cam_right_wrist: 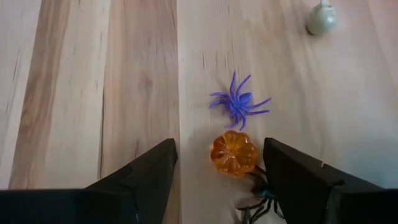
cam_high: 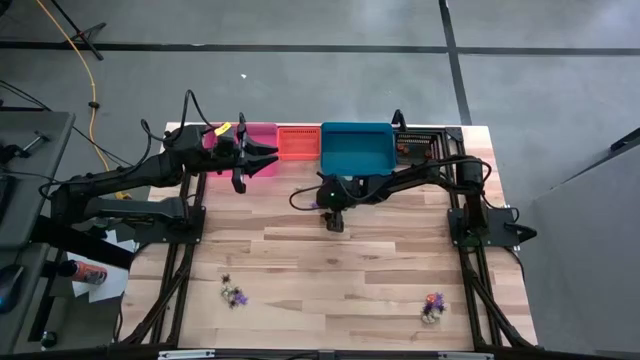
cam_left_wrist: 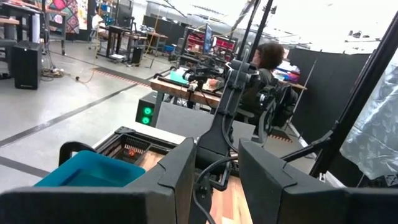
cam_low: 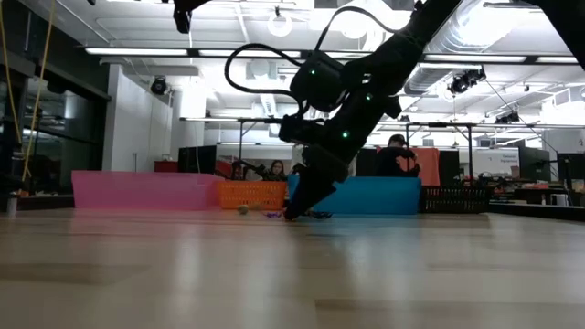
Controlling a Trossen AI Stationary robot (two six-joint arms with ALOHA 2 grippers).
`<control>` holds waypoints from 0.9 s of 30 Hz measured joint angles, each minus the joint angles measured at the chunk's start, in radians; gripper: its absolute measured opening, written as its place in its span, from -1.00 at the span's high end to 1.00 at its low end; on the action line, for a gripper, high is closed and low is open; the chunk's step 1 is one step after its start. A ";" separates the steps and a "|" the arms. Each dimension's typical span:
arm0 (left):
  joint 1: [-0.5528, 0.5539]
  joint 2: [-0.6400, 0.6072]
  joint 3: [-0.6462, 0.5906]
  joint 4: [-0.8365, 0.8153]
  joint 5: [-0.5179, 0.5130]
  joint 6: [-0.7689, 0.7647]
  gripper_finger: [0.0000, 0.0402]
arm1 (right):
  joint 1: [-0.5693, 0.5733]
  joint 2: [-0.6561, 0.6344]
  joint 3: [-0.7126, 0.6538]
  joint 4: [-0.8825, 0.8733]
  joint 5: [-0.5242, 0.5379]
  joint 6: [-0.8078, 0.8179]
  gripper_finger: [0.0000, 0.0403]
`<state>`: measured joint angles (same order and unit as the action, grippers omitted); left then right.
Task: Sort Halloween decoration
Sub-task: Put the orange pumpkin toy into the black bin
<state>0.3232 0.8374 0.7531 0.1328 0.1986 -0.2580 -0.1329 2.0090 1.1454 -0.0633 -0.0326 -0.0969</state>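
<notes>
On the wooden table, my right gripper (cam_right_wrist: 219, 148) is open and slants down at a small cluster of Halloween decoration. An orange pumpkin (cam_right_wrist: 233, 153) lies on the wood between its two fingers, nearer one of them, and I see no touch. A purple spider (cam_right_wrist: 239, 103) lies just beyond, a black spider (cam_right_wrist: 258, 200) beside the pumpkin, and a pale whitish ball (cam_right_wrist: 321, 18) farther off. In the high view this gripper (cam_high: 333, 222) is near the table's middle, in front of the blue bin (cam_high: 357, 148). My left gripper (cam_high: 268, 160) hovers level and open over the pink bin (cam_high: 262, 135).
Pink, orange (cam_high: 298, 142), blue and black (cam_high: 420, 145) bins line the far edge. Two more trinket clusters lie near the front edge, at the left (cam_high: 234, 294) and the right (cam_high: 432, 306). Bare wood spreads between them. People sit in the room beyond the table.
</notes>
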 joint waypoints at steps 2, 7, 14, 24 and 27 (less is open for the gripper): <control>0.000 0.000 0.000 -0.001 -0.001 0.000 0.46 | 0.000 0.001 0.000 0.002 0.004 0.003 -0.09; 0.000 0.000 0.000 -0.001 -0.003 0.000 0.46 | -0.001 0.002 0.000 0.006 0.017 0.005 0.17; 0.000 0.000 0.000 -0.003 -0.005 0.000 0.46 | -0.001 0.004 0.000 0.018 0.022 0.009 0.45; 0.000 0.000 0.000 -0.005 -0.005 0.000 0.46 | -0.006 -0.041 -0.003 -0.014 0.006 -0.020 0.59; 0.000 0.000 0.000 -0.007 -0.005 0.000 0.46 | -0.011 -0.090 -0.003 -0.036 0.007 -0.045 0.59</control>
<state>0.3229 0.8375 0.7532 0.1260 0.1940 -0.2581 -0.1443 1.9194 1.1423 -0.0990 -0.0254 -0.1416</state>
